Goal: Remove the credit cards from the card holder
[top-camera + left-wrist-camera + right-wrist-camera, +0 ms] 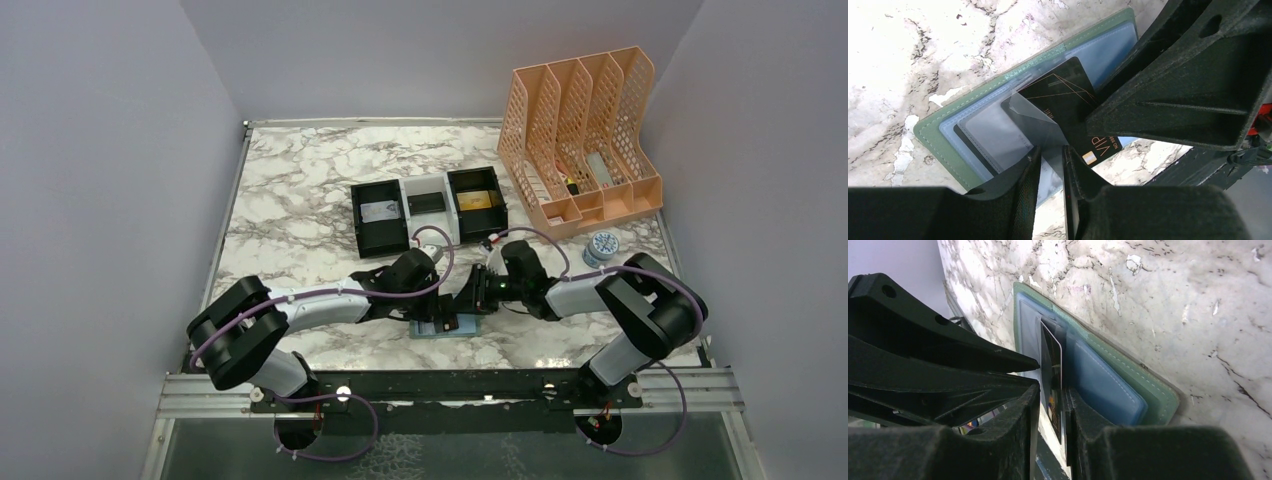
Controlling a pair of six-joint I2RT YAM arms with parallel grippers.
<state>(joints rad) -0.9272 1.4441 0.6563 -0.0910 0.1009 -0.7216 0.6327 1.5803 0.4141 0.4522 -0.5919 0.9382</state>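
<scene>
The marble bench carries everything. The left arm and right arm both reach low and inward from their bases, forearms nearly level. Their wrists are bent so that the two tools meet tip to tip over the near middle of the bench.

The card holder lies open and flat directly beneath both tools, its green cover on the bench and its pale blue pockets facing up. A black card marked VIP stands partly out of a pocket, tilted up off the holder. Its free end sits between the fingers of the right tool. Those fingers lie close on either side of it, but I cannot tell whether they press it.

Just ahead of the left tool, a clear pocket flap rises to a peak and runs in between its fingers. These stand slightly apart, and I cannot tell whether they pinch the flap. One finger of the right tool lies across the card, close beside the left tool.
</scene>
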